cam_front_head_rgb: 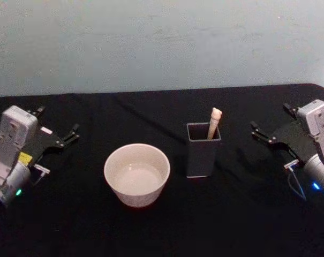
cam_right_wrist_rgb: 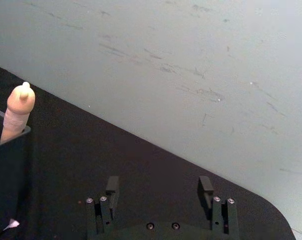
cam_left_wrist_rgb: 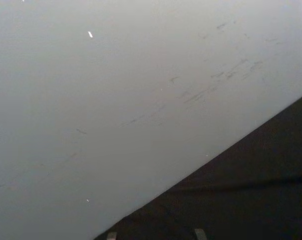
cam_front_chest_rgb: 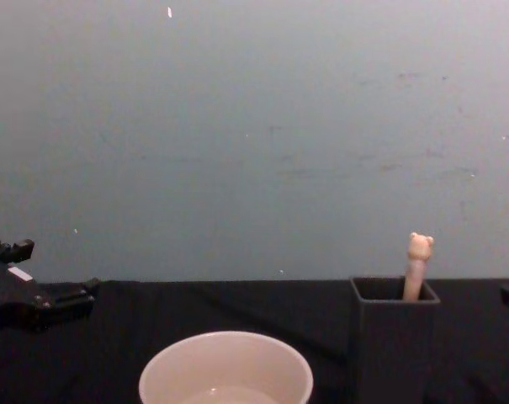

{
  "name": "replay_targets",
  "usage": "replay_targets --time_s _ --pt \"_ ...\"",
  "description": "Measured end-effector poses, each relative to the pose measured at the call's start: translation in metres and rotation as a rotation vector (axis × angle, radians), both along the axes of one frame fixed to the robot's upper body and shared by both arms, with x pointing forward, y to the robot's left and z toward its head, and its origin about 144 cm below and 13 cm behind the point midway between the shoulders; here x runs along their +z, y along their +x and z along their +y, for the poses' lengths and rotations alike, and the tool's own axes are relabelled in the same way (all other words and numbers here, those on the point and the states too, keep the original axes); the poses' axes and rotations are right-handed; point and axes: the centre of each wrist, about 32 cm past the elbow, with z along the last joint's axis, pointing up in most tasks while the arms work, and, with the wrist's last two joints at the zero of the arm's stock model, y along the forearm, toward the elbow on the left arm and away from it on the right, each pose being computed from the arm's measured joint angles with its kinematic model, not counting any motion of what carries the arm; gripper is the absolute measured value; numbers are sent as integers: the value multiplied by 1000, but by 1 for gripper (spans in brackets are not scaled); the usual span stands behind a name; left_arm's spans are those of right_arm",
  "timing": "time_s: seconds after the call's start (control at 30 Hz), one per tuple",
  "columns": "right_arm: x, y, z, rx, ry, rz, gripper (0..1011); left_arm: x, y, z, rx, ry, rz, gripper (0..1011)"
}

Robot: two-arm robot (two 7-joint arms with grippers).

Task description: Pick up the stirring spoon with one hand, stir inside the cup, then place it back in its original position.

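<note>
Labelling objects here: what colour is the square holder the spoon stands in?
The holder is dark grey, seen best in the head view.

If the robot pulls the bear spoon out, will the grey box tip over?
Probably not with a straight-up pull: the grey box stands tall but flat. The spoon leans in its corner, so a sideways tug might rock it. The left gripper and right gripper wait open at the sides.

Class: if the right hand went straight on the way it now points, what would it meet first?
Likely the grey wall: the right hand, open, points across bare table toward it. The holder with the spoon stands off to the side of that line, though depth is hard to judge.
</note>
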Motion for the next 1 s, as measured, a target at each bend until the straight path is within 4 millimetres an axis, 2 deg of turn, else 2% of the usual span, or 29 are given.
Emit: replay_targets --time_s 1.0 --pt "0 0 0 0 0 0 1002 0 0 0 0 0 0 1001"
